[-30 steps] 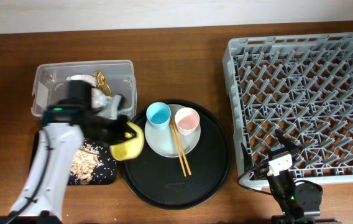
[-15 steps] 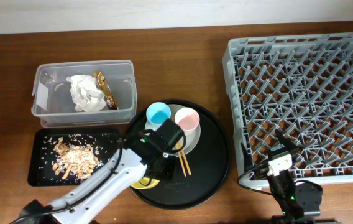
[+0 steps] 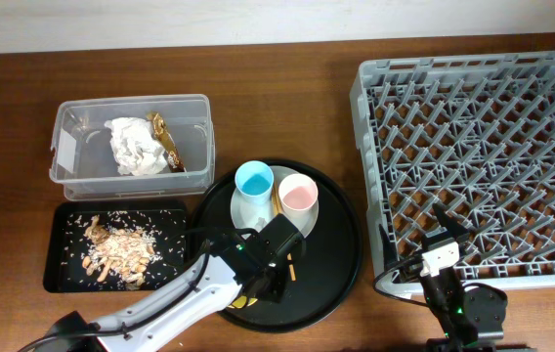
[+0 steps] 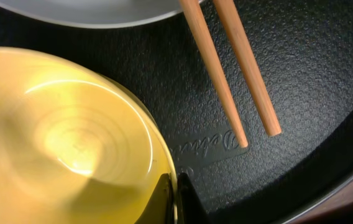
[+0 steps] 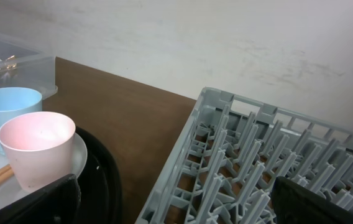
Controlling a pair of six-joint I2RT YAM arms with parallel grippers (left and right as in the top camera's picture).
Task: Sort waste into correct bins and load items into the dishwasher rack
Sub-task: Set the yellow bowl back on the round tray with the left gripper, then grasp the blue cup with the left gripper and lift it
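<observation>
Tissue (image 3: 136,147) and wrapper (image 3: 163,138) lie in tub (image 3: 131,101), scraps (image 3: 116,249) in shallow tray (image 3: 53,266)

Overhead, the left gripper (image 3: 266,282) is covering most of the yellow bowl (image 4: 71,137) and the middle of the chopsticks (image 4: 219,81) at the front-left of the round black tray (image 3: 341,244). In the left wrist view the bowl is running off the left and bottom edges, while the plate (image 4: 89,9) is showing only as a sliver at the top. The fingers (image 5: 33,202) of the right gripper (image 3: 450,227) are appearing as blurred dark shapes cut off at its wrist view's bottom corners.
</observation>
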